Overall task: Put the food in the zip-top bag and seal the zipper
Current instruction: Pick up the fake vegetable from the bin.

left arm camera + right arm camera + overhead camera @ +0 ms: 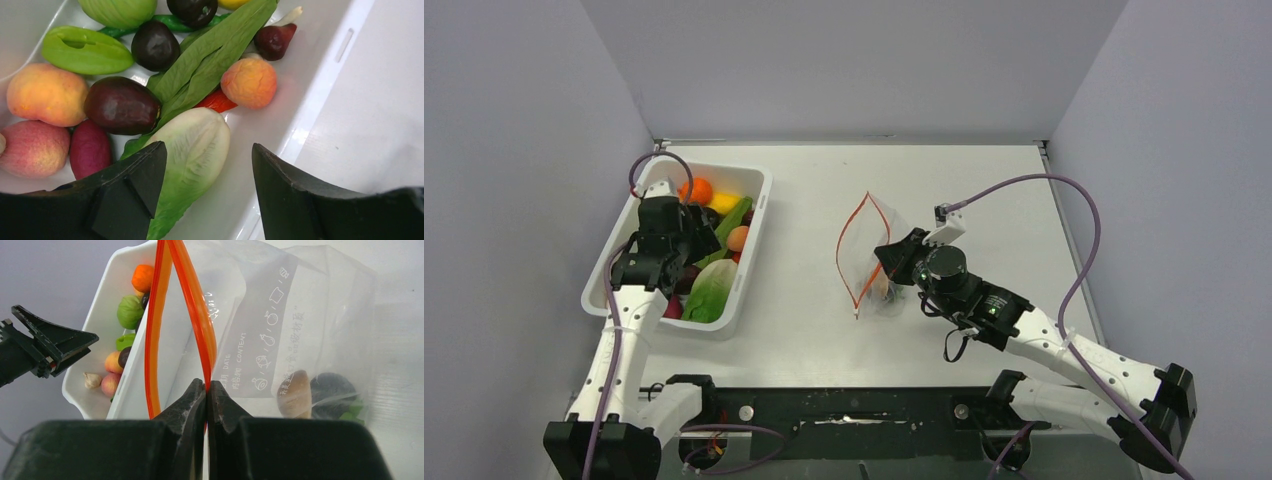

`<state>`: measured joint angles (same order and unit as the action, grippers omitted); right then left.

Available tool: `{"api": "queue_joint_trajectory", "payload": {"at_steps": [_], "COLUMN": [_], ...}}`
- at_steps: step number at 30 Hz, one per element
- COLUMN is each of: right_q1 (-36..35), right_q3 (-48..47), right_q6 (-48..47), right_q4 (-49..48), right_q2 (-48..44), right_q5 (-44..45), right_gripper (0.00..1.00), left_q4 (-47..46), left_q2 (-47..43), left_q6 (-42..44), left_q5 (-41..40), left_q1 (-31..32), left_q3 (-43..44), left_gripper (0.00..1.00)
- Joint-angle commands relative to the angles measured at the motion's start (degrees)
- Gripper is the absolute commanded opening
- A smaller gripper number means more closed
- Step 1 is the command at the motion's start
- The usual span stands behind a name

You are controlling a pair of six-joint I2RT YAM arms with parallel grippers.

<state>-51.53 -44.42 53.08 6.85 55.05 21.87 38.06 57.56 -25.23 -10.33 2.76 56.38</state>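
Observation:
The clear zip-top bag stands mid-table with its mouth gaping toward the bin; the red-orange zipper forms an open loop. My right gripper is shut on the right zipper strip. Inside the bag lie a brown piece and a dark piece. My left gripper is open and empty over the white bin, just above the lettuce. The food in the bin includes a dark plum, peaches, a small peach, a green piece and an orange.
The white bin sits at the table's left, its right wall beside my left gripper's right finger. Grey walls enclose the table on three sides. The right arm's purple cable arcs over the right side.

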Motion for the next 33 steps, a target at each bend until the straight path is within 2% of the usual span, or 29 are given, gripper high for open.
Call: {"api": "queue_joint_trajectory", "payload": {"at_steps": [1,5,14,28,33], "right_q1": [-0.2,-0.2,-0.2,-0.2,-0.1], "right_q3": [-1.4,-1.7,-1.7,-1.7,-2.0], "right_q6": [-1.1,-1.1,-0.7,-0.3,-0.7], "right_q4": [-2.6,-2.7,-2.3,-1.9,-1.9], "right_q2": [0.4,0.9,0.9,0.7,0.4], "right_q5": [1.8,1.6,1.7,1.4,1.9], "right_gripper": [0.0,0.0,0.0,0.0,0.0], "left_q4": [1.1,2.4,3.6,2.0,0.7], "left_q2": [1.4,3.7,10.0,17.8,18.3], "left_q6": [1.5,0.0,-1.9,-3.2,-3.0], "left_q5": [5.2,5.6,12.0,10.6,10.5], "left_q1": [-2.5,-3.3,-5.6,-5.7,-5.5], "left_q3": [-1.2,-1.1,-1.7,-3.9,-4.4], "left_gripper": [0.61,0.6,0.56,0.58,0.55]}}
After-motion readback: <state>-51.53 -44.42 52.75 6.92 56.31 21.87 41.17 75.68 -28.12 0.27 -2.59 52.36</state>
